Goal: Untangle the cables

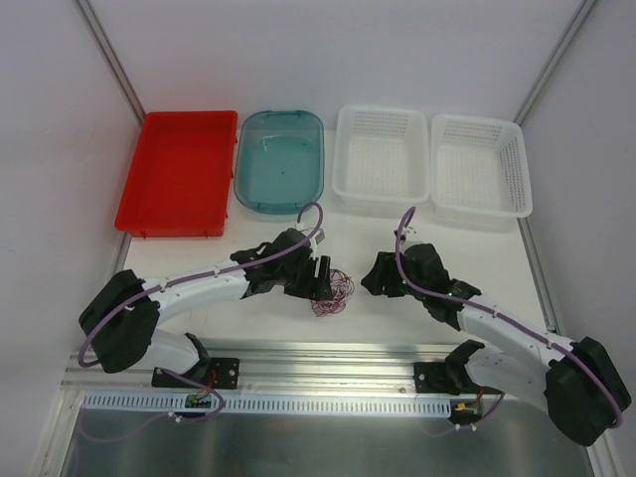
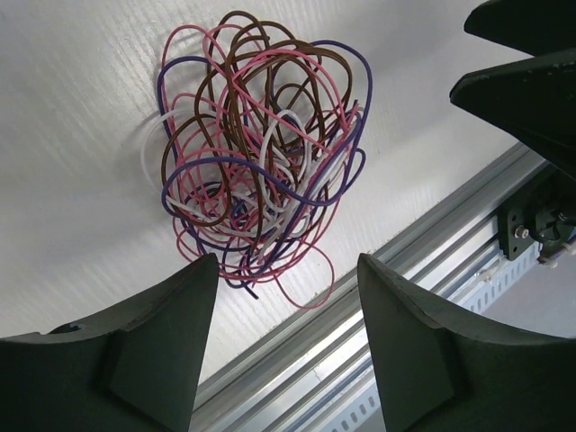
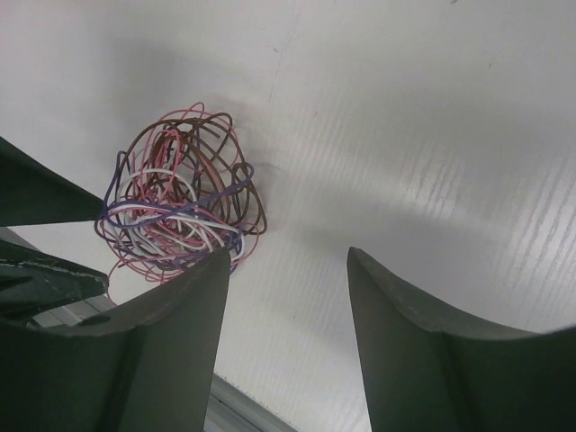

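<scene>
Top external first: I've got the cables point(image 1: 331, 293) in a small clump on the desk point(image 1: 388, 323), close to the front rail point(image 1: 328, 350). They're between my left end effector point(image 1: 316, 278), just beside them, and my right end effector point(image 1: 381, 276). Along the far side sit a red tray point(image 1: 179, 174), a teal tub point(image 1: 280, 159) and two white baskets point(image 1: 383, 159).

Left wrist: fingers point(image 2: 180, 342) spread apart, gripping nothing. Pink, brown, white and purple cables point(image 2: 261, 162) lie on the desk just past the tips.

Right wrist: fingers point(image 3: 405, 333) apart too, nothing between them. The cables point(image 3: 180, 211) sit beyond the left-hand finger.
</scene>
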Controlling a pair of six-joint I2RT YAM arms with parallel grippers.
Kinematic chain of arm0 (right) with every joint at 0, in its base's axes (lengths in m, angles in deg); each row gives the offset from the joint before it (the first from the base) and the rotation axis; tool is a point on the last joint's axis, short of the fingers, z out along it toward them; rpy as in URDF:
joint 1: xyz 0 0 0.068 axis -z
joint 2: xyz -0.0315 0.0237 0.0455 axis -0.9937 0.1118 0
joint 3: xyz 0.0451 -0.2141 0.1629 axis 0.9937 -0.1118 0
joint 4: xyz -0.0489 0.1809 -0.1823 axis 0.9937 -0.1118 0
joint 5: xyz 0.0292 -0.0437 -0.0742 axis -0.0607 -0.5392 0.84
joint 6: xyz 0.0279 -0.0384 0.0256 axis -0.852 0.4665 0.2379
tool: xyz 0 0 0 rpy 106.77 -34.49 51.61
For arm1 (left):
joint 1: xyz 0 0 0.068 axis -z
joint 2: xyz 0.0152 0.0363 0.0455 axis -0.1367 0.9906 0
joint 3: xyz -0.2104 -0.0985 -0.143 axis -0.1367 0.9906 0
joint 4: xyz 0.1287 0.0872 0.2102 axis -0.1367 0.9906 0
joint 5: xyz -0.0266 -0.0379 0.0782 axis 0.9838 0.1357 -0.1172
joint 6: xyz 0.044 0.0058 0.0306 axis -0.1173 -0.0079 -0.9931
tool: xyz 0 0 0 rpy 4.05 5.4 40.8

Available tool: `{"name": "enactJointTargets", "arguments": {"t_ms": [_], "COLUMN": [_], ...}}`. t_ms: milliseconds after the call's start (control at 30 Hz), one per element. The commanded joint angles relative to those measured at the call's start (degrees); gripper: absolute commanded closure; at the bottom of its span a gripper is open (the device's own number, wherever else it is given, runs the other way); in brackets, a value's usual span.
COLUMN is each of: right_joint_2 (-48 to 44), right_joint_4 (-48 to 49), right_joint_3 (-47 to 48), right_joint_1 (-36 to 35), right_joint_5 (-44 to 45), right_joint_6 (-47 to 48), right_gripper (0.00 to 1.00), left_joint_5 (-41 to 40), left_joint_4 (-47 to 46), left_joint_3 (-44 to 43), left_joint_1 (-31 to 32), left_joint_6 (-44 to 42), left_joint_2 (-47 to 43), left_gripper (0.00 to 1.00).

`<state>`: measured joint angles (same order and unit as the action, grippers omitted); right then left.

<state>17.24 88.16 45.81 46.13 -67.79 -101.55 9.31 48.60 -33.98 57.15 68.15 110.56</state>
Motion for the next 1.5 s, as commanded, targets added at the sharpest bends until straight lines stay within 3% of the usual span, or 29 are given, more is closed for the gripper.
{"name": "enactJointTargets", "arguments": {"t_ms": [0,200,467,667,767,933,967,1067,1200,1467], "right_joint_2": [4.1,10.0,19.7,23.3,25.1,23.8,22.9,16.2,5.8,-11.8], "right_joint_4": [7.6,16.1,24.2,27.1,28.1,27.6,26.6,18.6,-0.6,-27.5], "right_joint_3": [1.1,-0.8,0.1,0.6,0.5,-0.4,-0.3,1.1,5.8,24.0], "right_joint_1": [-0.4,-0.7,-0.9,-1.9,-2.1,-2.1,-2.1,-2.0,-1.9,1.8], "right_joint_5": [-0.2,-1.5,-5.9,-7.8,-8.3,-7.5,-7.0,-4.1,3.4,13.8], "right_joint_6": [-1.0,-2.0,-2.1,-2.0,-2.1,-1.3,-0.8,2.4,8.6,18.7], "right_gripper": [0.42,0.49,0.57,0.61,0.68,0.95,0.99,0.99,0.99,0.99], "left_joint_5": [-0.6,-0.2,-0.3,-0.2,-0.1,-1.7,-3.1,-6.2,-6.9,-7.3], "left_joint_4": [-2.8,-3.2,-3.6,-3.6,-3.8,-3.7,-3.7,-2.2,0.8,6.8], "left_joint_3": [-1.2,-2.1,-1.4,-1.1,-1.0,0.2,0.5,2.0,3.4,5.3], "left_joint_1": [1.0,1.2,1.2,1.2,1.2,1.2,1.2,0.6,-2.3,-11.4], "left_joint_6": [1.3,2.4,3.0,3.3,3.4,3.5,3.5,3.4,3.1,0.9], "left_joint_2": [3.0,6.0,7.7,8.2,8.3,6.9,6.4,4.6,2.5,-5.5], "left_gripper": [0.37,0.50,0.77,0.86,0.88,0.95,0.96,1.00,1.00,1.00]}}
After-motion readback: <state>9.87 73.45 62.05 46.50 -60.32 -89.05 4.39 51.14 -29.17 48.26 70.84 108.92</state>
